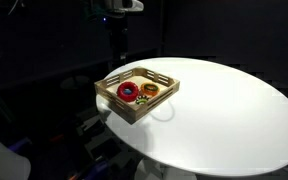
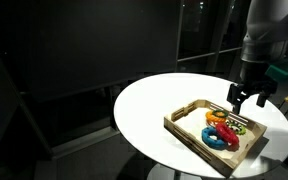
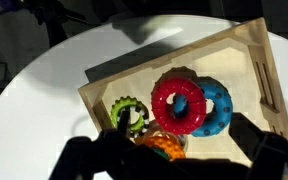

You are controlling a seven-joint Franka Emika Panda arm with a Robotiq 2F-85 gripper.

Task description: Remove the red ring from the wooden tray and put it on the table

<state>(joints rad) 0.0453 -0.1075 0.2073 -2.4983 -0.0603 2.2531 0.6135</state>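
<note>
The red ring (image 3: 179,102) lies in the wooden tray (image 3: 164,56), overlapping a blue ring (image 3: 220,108). It also shows in both exterior views (image 1: 128,92) (image 2: 217,120). The tray (image 1: 144,108) (image 2: 189,130) sits near the edge of the white round table (image 1: 224,110) (image 2: 149,105). My gripper (image 2: 242,100) hangs open and empty a little above the tray's far side. In the wrist view its dark fingers (image 3: 179,150) frame the bottom edge, just short of the red ring. In the exterior view with the tray at the left, the gripper is lost against the dark background.
A green ring (image 3: 131,113) and an orange ring (image 3: 160,146) (image 1: 149,91) also lie in the tray. The blue ring shows in an exterior view too (image 2: 220,141). The white tabletop (image 3: 44,80) spreads wide beside the tray. The surroundings are dark.
</note>
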